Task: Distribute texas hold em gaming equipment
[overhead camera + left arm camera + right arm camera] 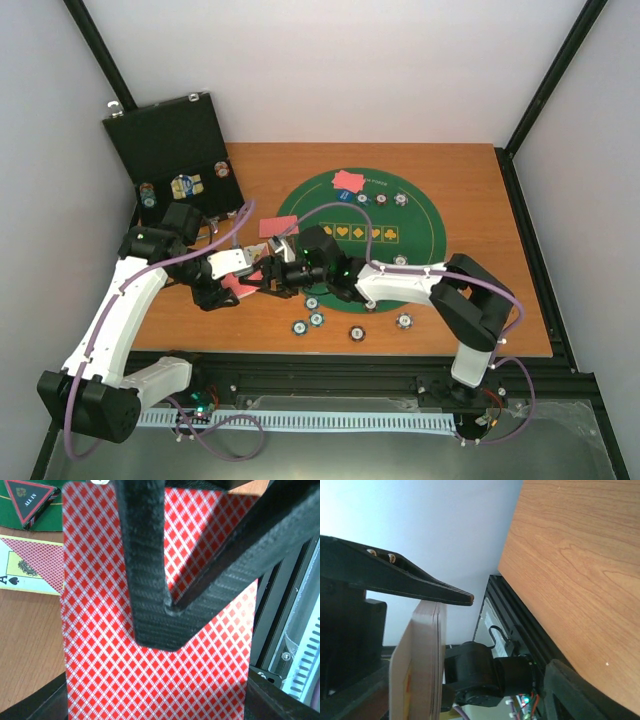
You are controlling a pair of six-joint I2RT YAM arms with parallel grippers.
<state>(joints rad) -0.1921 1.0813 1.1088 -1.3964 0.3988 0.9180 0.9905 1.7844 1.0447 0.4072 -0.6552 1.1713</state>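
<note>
My left gripper (157, 705) is shut on a deck of red-backed playing cards (150, 675), which fills the left wrist view. My right gripper (277, 272) meets it just left of the green mat, with jaws apart. One of its fingers (147, 580) lies across the top card's back. In the right wrist view the deck (417, 665) is edge-on under the upper finger (420, 582). Red-backed cards (348, 181) lie at the mat's far edge and one card (275, 226) at its left edge. Several striped chips (316, 319) lie near the front. The black triangle marker (31, 501) is on the mat.
The round green felt mat (430, 215) covers the table's middle. The open black case (170, 145) stands at the back left with chips (181, 186) in it. A card showing an ace of spades (30, 572) lies by the marker. More chips (380, 198) sit on the mat.
</note>
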